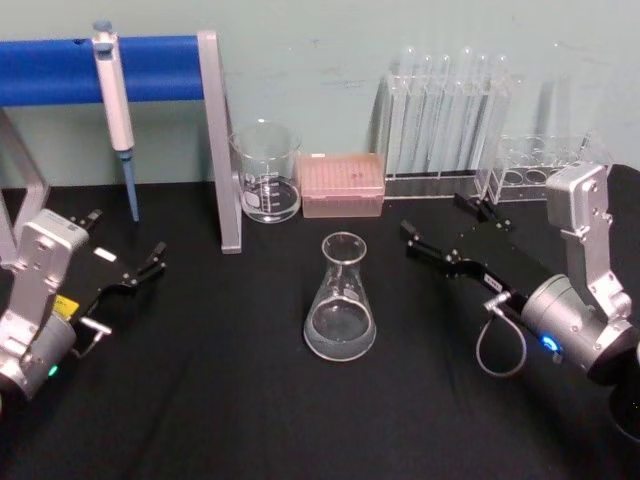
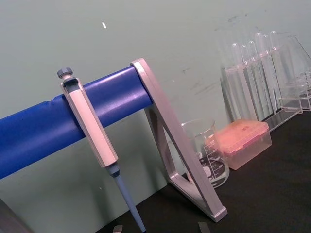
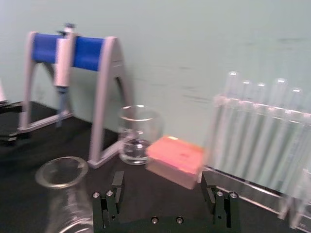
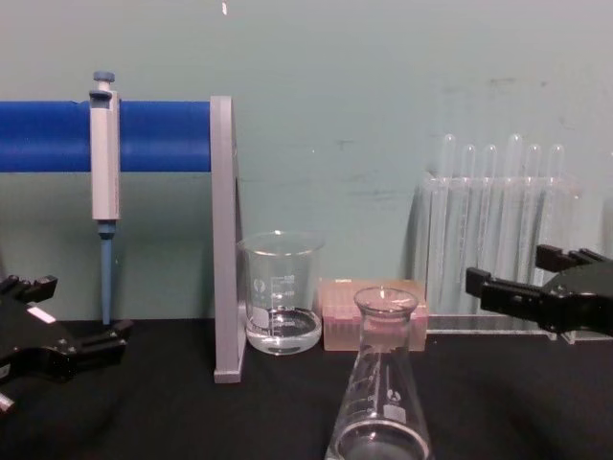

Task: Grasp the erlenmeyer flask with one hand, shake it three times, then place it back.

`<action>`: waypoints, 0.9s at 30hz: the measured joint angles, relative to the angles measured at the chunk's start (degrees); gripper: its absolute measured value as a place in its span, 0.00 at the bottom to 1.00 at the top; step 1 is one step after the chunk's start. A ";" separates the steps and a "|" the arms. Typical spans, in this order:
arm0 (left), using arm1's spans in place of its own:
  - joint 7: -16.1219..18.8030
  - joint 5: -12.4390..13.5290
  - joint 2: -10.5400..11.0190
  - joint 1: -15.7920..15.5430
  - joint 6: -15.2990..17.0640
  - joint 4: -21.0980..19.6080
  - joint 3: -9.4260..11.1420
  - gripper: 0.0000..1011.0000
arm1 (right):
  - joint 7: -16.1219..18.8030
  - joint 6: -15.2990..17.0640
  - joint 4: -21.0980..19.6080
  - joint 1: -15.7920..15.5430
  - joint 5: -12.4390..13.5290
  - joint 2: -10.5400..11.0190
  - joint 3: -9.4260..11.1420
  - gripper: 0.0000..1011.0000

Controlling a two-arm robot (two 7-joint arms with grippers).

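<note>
Upright, erlenmeyer flask (image 1: 341,300) stands just left of right gripper (image 1: 437,232), the nearer one: jaws wide, empty.

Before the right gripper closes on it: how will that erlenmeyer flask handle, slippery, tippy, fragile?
The erlenmeyer flask is clear smooth glass, so probably slick and breakable under a hard squeeze. Its wide base and narrow neck suggest it resists tipping on the table. It holds clear liquid only in its lower part, so likely light. The right gripper stands open beside it.

One flask (image 1: 340,300), one beaker (image 1: 267,171), one pipette (image 1: 115,105).
</note>
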 joint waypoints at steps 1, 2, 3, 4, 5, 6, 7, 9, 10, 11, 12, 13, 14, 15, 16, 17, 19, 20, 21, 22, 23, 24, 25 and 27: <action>0.00 0.00 0.00 0.00 0.00 0.00 0.00 0.99 | -0.52 -0.25 0.32 0.05 -0.29 -0.38 0.12 0.99; 0.00 0.00 0.00 0.00 0.00 0.00 0.00 0.99 | -1.89 -0.97 1.25 0.20 -1.11 -1.41 0.43 0.99; 0.00 0.00 0.00 0.00 0.00 0.00 0.00 0.99 | -2.40 -1.27 1.66 0.30 -1.44 -1.85 0.56 0.99; 0.00 0.00 0.00 0.00 0.00 0.00 0.00 0.99 | -3.27 -1.66 2.63 0.51 -1.94 -2.60 0.78 0.99; 0.00 0.00 0.00 0.00 0.00 0.00 0.00 0.99 | -3.71 -1.86 3.20 0.65 -2.22 -3.05 0.89 0.99; 0.00 0.00 0.00 0.00 0.00 0.00 0.00 0.99 | -4.07 -2.05 3.72 0.81 -2.47 -3.49 0.98 0.99; 0.00 0.00 0.00 0.00 0.00 0.00 0.00 0.99 | -4.38 -2.21 4.29 0.99 -2.69 -3.88 1.05 0.99; 0.00 0.00 0.00 0.00 0.00 0.00 0.00 0.99 | -5.13 -2.75 5.90 1.41 -3.43 -4.85 1.22 0.99; 0.00 0.00 0.00 0.00 0.00 0.00 0.00 0.99 | -5.26 -2.97 6.41 1.56 -3.65 -5.14 1.26 0.99; 0.00 0.00 0.00 0.00 0.00 0.00 0.00 0.99 | -5.52 -3.46 7.46 1.81 -4.07 -5.65 1.36 0.99; 0.00 0.00 0.00 0.00 0.00 0.00 0.00 0.99 | -5.63 -3.70 7.91 1.93 -4.30 -5.90 1.40 0.99; 0.00 0.00 0.00 0.00 0.00 0.00 0.00 0.99 | -5.70 -3.88 8.35 2.08 -4.50 -6.12 1.43 0.99; 0.00 0.00 0.00 0.00 0.00 0.00 0.00 0.99 | -5.79 -4.13 9.35 2.39 -4.90 -6.55 1.46 0.99; 0.00 0.00 0.00 0.00 0.00 0.00 0.00 0.99 | -5.84 -4.19 9.81 2.51 -5.11 -6.73 1.46 0.99; 0.00 0.00 0.00 0.00 0.00 0.00 0.00 0.99 | -5.88 -4.23 10.18 2.62 -5.33 -6.90 1.45 0.99; 0.00 0.00 0.00 0.00 0.00 0.00 0.00 0.99 | -5.91 -4.29 10.91 2.85 -5.76 -7.20 1.46 0.99; 0.00 0.00 0.00 0.00 0.00 0.00 0.00 0.99 | -5.91 -4.31 11.54 2.99 -6.09 -7.41 1.45 0.99; 0.00 0.00 0.00 0.00 0.00 0.00 0.00 0.99 | -5.91 -4.31 11.83 3.07 -6.29 -7.54 1.46 0.99; 0.00 0.00 0.00 0.00 0.00 0.00 0.00 0.99 | -5.91 -4.31 12.37 3.18 -6.65 -7.77 1.46 0.99; 0.00 0.00 0.00 0.00 0.00 0.00 0.00 0.99 | -5.91 -4.31 12.37 3.18 -6.65 -7.77 1.46 0.99; 0.00 0.00 0.00 0.00 0.00 0.00 0.00 0.99 | -5.95 -4.31 12.93 3.29 -6.98 -8.02 1.51 0.99; 0.00 0.00 0.00 0.00 0.00 0.00 0.00 0.99 | -5.98 -4.32 13.46 3.35 -7.28 -8.25 1.61 0.99; 0.00 0.00 0.00 0.00 0.00 0.00 0.00 0.99 | -5.99 -4.31 13.59 3.36 -7.39 -8.31 1.64 0.99; 0.00 0.00 0.00 0.00 0.00 0.00 0.00 0.99 | -6.01 -4.23 13.96 3.36 -7.79 -8.54 1.80 0.99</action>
